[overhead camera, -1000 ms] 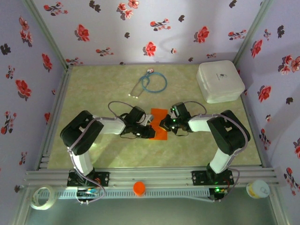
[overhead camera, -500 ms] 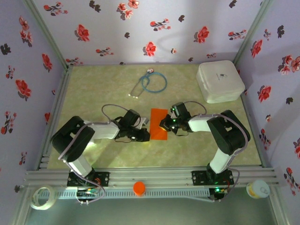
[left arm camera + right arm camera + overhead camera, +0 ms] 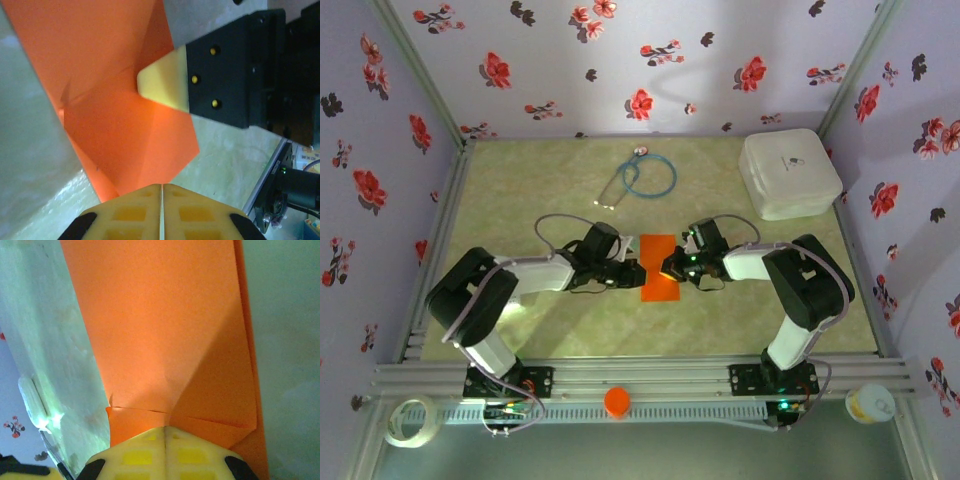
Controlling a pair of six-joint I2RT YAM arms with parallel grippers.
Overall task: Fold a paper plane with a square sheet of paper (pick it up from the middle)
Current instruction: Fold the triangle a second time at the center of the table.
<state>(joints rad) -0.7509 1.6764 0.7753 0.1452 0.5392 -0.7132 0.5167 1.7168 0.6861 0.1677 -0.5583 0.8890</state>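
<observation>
I see the orange paper [image 3: 658,267] lying flat on the table [image 3: 520,190], just below the centre of the top view, as a narrow upright rectangle with folded layers. The left gripper [image 3: 631,272] meets its left edge and the right gripper [image 3: 667,266] its right edge.

In the left wrist view the left gripper [image 3: 162,200] sits at bottom centre, its yellow pads pressed together with only a hairline seam. The paper [image 3: 115,100] fills the upper left with diagonal creases, and the right gripper's yellow tip [image 3: 162,82] rests on it.

In the right wrist view the right gripper [image 3: 165,445] is likewise closed at the bottom edge, over a folded flap of paper [image 3: 160,330]. I cannot tell whether either pinches a layer.

A white rounded box [image 3: 790,173] sits at upper right.
</observation>
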